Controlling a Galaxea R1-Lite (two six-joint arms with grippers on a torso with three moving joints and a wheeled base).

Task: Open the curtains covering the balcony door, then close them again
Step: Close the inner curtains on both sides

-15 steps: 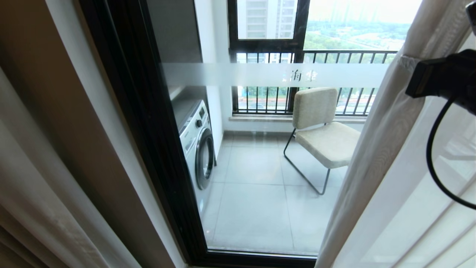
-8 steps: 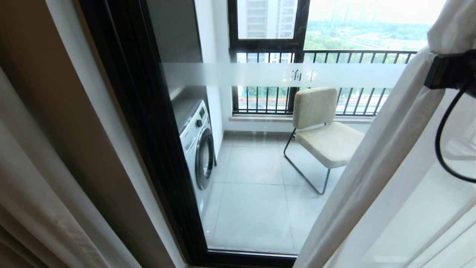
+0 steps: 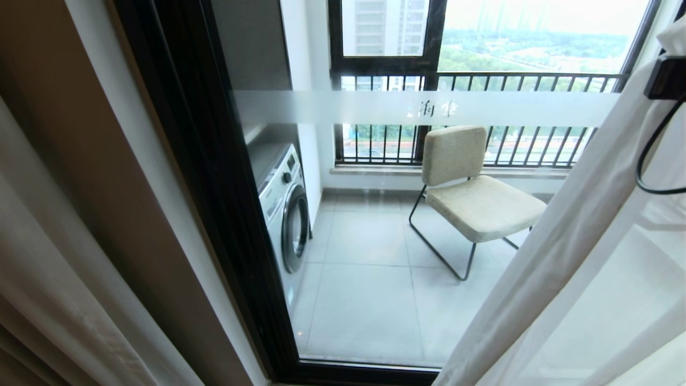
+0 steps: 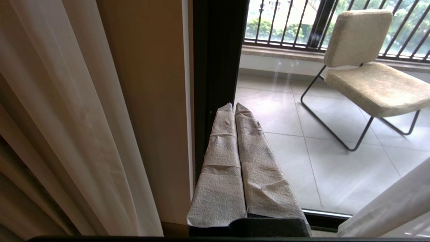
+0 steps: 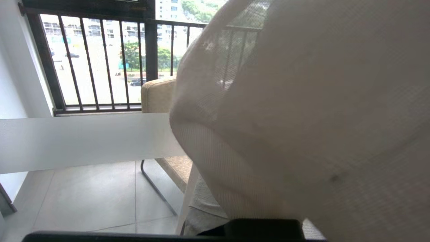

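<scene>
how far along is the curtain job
Opening is mostly done: the door glass shows the chair and washer. In hand: the right gripper, shut on the sheer curtain, holds it at the right edge. Left gripper is idle, shut. Closing is left.

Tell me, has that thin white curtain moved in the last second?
Yes. The sheer curtain has slid right, uncovering more of the chair behind the balcony door.

A high-rise flat is shown: beyond the black-framed glass balcony door (image 3: 225, 177), a white front-loading washing machine (image 3: 284, 206), a beige upholstered chair (image 3: 471, 187) and black railing bars (image 3: 482, 80) are seen, with floor-length cream curtains (image 3: 48, 279) beside the door.
</scene>
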